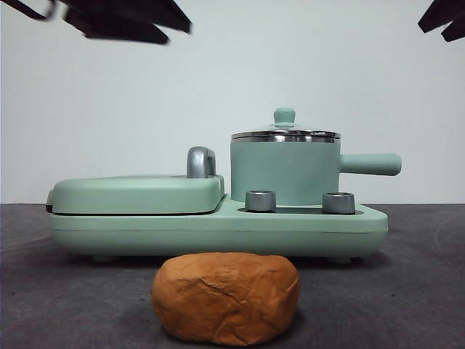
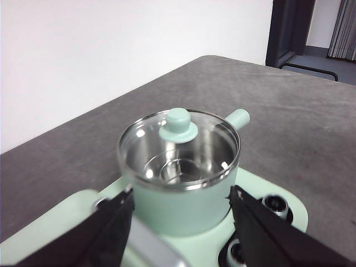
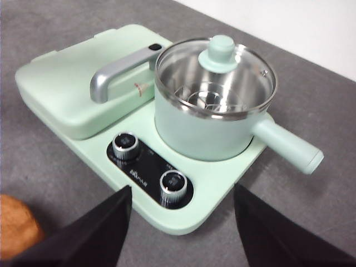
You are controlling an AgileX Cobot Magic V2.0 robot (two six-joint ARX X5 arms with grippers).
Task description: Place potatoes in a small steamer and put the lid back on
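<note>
wrinkled orange-brown bread loaf point(image 1: 226, 297) lies on grey table point(image 1: 421, 291); glass lid point(image 3: 216, 72) caps mint steamer point(image 3: 206, 125); left gripper point(image 2: 181, 203) and right gripper point(image 3: 182, 214) gape, empty.

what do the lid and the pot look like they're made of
Lid: clear glass, since the inside shows through, with a shiny steel-looking rim and matte mint knob, likely plastic. Small steamer: matte mint outside, mirror-bright metal inside, probably stainless steel.

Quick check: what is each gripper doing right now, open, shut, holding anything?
Left gripper: open, holding nothing, above the steamer, whose lid is on.
Right gripper: open, holding nothing, above the table to the right of the steamer.
</note>
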